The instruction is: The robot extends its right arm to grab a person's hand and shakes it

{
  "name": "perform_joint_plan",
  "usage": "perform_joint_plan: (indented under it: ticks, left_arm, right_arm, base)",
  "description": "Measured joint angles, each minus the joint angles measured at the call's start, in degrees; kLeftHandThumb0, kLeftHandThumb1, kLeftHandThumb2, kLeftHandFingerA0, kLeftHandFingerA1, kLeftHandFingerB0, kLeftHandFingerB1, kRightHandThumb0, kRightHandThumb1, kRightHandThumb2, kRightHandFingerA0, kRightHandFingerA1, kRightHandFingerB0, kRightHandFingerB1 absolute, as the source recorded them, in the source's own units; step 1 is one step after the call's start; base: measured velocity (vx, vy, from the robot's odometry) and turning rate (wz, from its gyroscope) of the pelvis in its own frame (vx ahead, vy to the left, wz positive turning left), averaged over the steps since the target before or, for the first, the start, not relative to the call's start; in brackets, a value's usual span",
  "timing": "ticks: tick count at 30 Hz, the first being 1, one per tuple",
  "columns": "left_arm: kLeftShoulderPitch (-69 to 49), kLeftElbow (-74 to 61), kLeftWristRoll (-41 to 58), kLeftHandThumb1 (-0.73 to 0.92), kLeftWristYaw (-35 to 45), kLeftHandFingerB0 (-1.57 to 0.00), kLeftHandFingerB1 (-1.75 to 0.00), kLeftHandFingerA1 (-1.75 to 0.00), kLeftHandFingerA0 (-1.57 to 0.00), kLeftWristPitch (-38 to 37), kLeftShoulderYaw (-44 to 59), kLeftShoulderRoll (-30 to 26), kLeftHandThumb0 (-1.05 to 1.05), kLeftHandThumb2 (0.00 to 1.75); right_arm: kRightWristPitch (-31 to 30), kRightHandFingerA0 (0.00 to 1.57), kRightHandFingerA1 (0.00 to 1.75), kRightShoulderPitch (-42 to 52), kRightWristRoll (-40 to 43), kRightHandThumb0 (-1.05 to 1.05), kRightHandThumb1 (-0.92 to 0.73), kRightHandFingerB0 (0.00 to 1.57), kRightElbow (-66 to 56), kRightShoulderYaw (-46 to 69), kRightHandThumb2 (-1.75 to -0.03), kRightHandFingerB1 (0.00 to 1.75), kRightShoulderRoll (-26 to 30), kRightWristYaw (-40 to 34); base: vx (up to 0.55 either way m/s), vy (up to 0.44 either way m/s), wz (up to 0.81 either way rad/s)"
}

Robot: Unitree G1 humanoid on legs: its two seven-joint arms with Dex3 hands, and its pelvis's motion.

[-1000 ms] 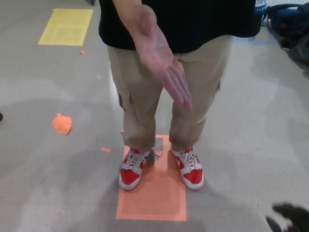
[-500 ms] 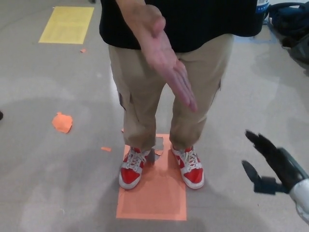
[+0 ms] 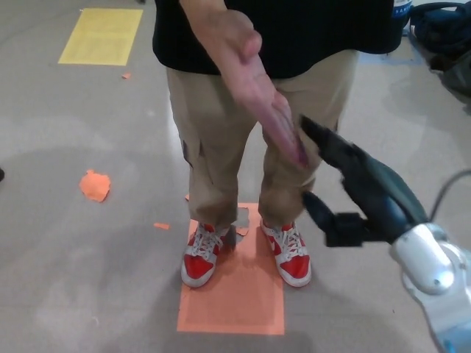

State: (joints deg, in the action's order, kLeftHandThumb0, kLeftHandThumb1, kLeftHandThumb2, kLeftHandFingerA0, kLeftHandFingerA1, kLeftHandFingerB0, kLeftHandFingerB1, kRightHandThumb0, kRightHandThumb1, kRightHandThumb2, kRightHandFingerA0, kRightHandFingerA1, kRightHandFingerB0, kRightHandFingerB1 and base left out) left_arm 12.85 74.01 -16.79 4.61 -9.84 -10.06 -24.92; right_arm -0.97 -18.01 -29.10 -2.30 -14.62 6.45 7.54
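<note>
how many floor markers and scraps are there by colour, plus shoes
orange rectangle: 1
yellow rectangle: 1
large orange scrap: 1
small orange bits: 2, near the yellow rectangle and left of the shoes
red and white shoes: 2, and
total: 7

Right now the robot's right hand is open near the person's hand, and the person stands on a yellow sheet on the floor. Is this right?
Not quite. The right hand is open near the person's hand, but the sheet under the shoes is orange, as the head view shows. The yellow sheet lies apart.
</note>
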Motion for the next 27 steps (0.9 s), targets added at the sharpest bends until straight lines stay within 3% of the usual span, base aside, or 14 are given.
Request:
perform_joint_plan:
  ticks: [1, 2, 4, 15, 16, 27]
  left_arm:
    - [-0.04, 0.01, 0.0, 0.59, 0.0, -0.06, -0.49, -0.5, -0.06, 0.0, 0.0, 0.0, -0.27, 1.08]
    - [-0.07, 0.01, 0.0, 0.78, 0.0, -0.19, -0.3, -0.31, -0.21, 0.0, 0.0, 0.0, -0.47, 0.63]
    - [-0.26, 0.05, 0.0, 0.78, 0.0, -0.18, -0.3, -0.31, -0.2, 0.0, 0.0, 0.0, -0.47, 0.63]
    - [-1.54, 0.08, 0.03, 0.78, 0.0, -0.18, -0.3, -0.3, -0.21, 0.0, 0.09, 0.0, -0.48, 0.63]
    - [-1.71, 0.09, 0.04, 0.59, 0.0, -0.06, -0.49, -0.5, -0.06, 0.0, 0.15, 0.0, -0.27, 1.07]
    - [-3.42, 0.06, 0.06, 0.58, 0.01, -0.08, -0.49, -0.5, -0.08, -0.04, 0.57, -0.01, -0.27, 1.07]
  right_arm:
    - [-0.78, 0.0, 0.15, -0.55, -0.87, -0.95, -0.76, 0.0, -1.72, -0.6, -1.13, 0.08, -0.54, 0.38]
    - [-1.46, 0.0, 0.1, -0.95, -1.68, -1.0, -0.79, 0.0, -3.19, -1.07, -1.13, 0.02, -0.94, 0.7]
    - [-3.75, 0.0, 0.08, -2.46, -4.05, -1.02, -0.8, 0.0, -6.98, -2.63, -1.13, 0.0, -2.29, 1.72]
    - [-14.21, 0.0, 0.09, -10.04, -14.63, -0.99, -0.8, 0.0, -15.11, -8.64, -1.1, 0.01, -6.35, 7.31]
    - [-15.37, 0.0, 0.09, -10.93, -15.64, -1.0, -0.8, 0.0, -15.12, -9.17, -1.11, 0.01, -6.61, 7.99]
    - [-25.15, 0.0, 0.15, -20.25, -22.44, -0.98, -0.76, 0.0, -4.67, -10.26, -1.14, 0.06, -6.95, 11.61]
  base:
    - [0.0, 0.0, 0.0]
    - [0.0, 0.0, 0.0]
    - [0.0, 0.0, 0.0]
    - [0.0, 0.0, 0.0]
    - [0.0, 0.0, 0.0]
    - [0.0, 0.0, 0.0]
